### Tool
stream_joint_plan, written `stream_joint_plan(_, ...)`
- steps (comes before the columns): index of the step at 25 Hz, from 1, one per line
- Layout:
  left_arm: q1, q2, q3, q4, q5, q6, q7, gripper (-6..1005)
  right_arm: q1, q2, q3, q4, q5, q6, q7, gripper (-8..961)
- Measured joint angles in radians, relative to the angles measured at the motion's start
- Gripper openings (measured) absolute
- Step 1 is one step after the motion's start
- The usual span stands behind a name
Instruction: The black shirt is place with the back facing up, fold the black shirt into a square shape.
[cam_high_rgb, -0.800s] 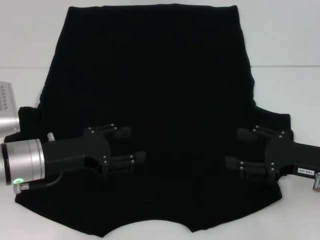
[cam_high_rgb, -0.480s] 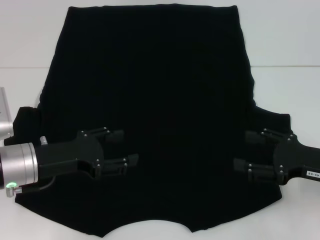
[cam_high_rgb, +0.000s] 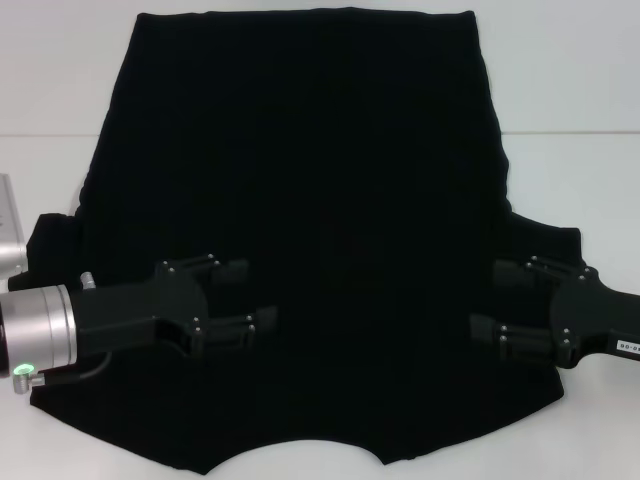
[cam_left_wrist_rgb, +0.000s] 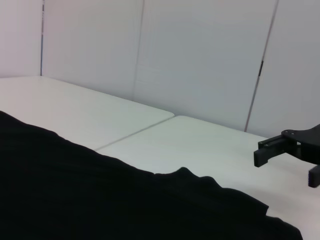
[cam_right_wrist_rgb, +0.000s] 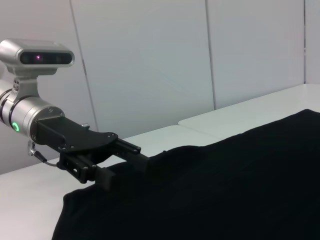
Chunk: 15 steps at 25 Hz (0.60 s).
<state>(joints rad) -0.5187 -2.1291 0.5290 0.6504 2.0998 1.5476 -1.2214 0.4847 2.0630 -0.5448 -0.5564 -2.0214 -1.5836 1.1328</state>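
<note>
The black shirt (cam_high_rgb: 320, 180) lies spread flat on the white table (cam_high_rgb: 580, 90), plain side up, with the curved neckline at the near edge and the hem at the far edge. My left gripper (cam_high_rgb: 250, 296) hovers open and empty over the shirt's near left part. My right gripper (cam_high_rgb: 494, 300) hovers open and empty over the near right part, by the sleeve. The right wrist view shows the left gripper (cam_right_wrist_rgb: 124, 165) above the shirt (cam_right_wrist_rgb: 225, 190). The left wrist view shows the shirt (cam_left_wrist_rgb: 75, 195) and the right gripper's fingers (cam_left_wrist_rgb: 272, 147).
A seam (cam_high_rgb: 570, 133) crosses the table from side to side under the shirt. The silver camera housing (cam_high_rgb: 8, 228) of the left wrist sits at the left edge. White wall panels (cam_left_wrist_rgb: 200, 60) stand behind the table.
Both grippers have drawn back outward over the shirt, the left one to the left and the right one to the right. Both stay open. The shirt has not moved.
</note>
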Motion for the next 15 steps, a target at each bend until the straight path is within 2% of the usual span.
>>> stream_joint_plan(3,-0.003,0.002,-0.032,0.001,-0.008,-0.008,-0.054,756,0.006,0.001,0.033,-0.001,0.022,0.027,0.079,883)
stream_joint_plan(5,-0.012,0.011,-0.075,0.001,-0.010,-0.043,-0.160,750,0.020,-0.002,0.075,-0.002,0.037,0.077,0.210,883)
stream_joint_plan(8,-0.029,0.034,-0.121,0.011,0.001,-0.115,-0.404,739,0.050,-0.024,0.110,-0.005,0.043,0.190,0.469,883)
stream_joint_plan(12,-0.030,0.066,-0.157,0.070,0.031,-0.145,-0.756,726,0.092,-0.078,0.094,-0.005,0.032,0.272,0.793,882)
stream_joint_plan(15,-0.024,0.085,-0.180,0.127,0.074,-0.130,-1.008,715,0.123,-0.139,0.072,-0.008,0.017,0.268,1.011,882)
